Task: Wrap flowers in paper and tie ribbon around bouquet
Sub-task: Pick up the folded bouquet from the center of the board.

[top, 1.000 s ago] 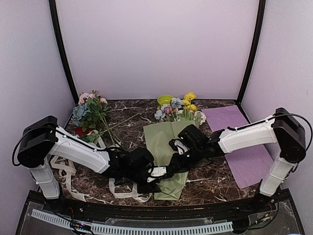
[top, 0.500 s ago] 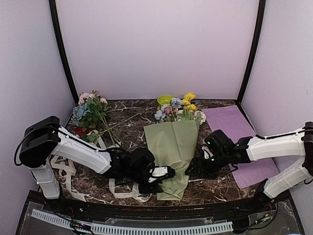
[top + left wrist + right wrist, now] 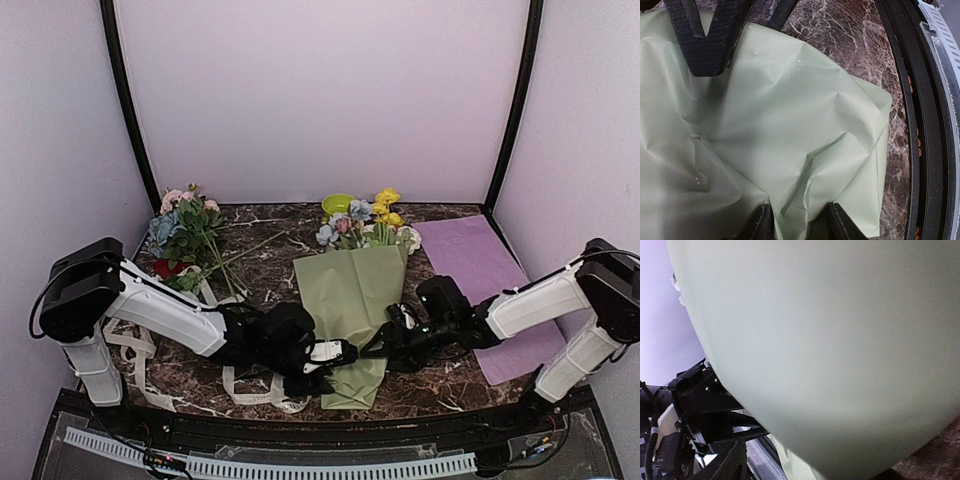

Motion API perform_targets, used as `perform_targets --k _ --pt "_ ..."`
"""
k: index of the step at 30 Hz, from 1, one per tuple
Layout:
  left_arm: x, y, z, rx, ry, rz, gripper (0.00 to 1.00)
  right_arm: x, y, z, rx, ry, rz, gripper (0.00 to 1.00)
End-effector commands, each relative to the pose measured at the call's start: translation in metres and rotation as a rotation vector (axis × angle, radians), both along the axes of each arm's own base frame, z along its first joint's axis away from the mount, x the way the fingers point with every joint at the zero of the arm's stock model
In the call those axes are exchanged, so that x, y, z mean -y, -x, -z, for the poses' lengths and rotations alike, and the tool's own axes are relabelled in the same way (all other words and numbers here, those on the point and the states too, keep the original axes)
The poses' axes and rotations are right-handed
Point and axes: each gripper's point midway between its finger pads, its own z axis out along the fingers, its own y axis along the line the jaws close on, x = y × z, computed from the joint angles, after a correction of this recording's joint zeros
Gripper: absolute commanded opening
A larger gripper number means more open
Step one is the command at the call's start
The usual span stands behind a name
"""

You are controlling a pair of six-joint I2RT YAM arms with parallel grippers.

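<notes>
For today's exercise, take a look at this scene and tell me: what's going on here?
Two robot arms are working on a paper-wrapped bouquet lying on a marble table. The left claw grips the bouquet's narrow near end, and the right claw sits close against its right edge. Flower heads poke out of the far, wide end. The ribbon lies loose on the table by the left arm, not yet tied.

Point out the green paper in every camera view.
Top view: green paper, centre of the marble table.
Left wrist: green paper covers left and middle.
Right wrist: green paper fills nearly everything.
Shared landmark: the marble table bordering the paper in each.
</notes>
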Motion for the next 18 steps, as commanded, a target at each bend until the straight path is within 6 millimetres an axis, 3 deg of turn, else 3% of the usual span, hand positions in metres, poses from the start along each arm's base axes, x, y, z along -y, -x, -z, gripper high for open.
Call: perform_targets --k 1,5,10,14,18 --pt "-0.017 0.011 0.026 -0.062 -0.074 0.006 0.39 -0.014 0.004 -0.007 -0.014 -0.087 -0.009 0.68" --pt "-0.015 0.008 0.023 -0.072 -0.054 0.002 0.39 -0.024 0.006 -0.009 -0.016 -0.112 -0.033 0.63" --pt "-0.013 0.006 0.02 -0.085 -0.035 -0.004 0.39 -0.03 0.004 -0.008 -0.027 -0.136 -0.04 0.4" --pt "-0.013 0.004 0.016 -0.09 -0.023 -0.014 0.38 -0.032 0.002 -0.01 -0.024 -0.141 -0.041 0.14" --pt "-0.012 -0.001 -0.007 -0.098 0.04 -0.028 0.44 -0.026 -0.002 -0.011 -0.032 -0.134 -0.018 0.0"
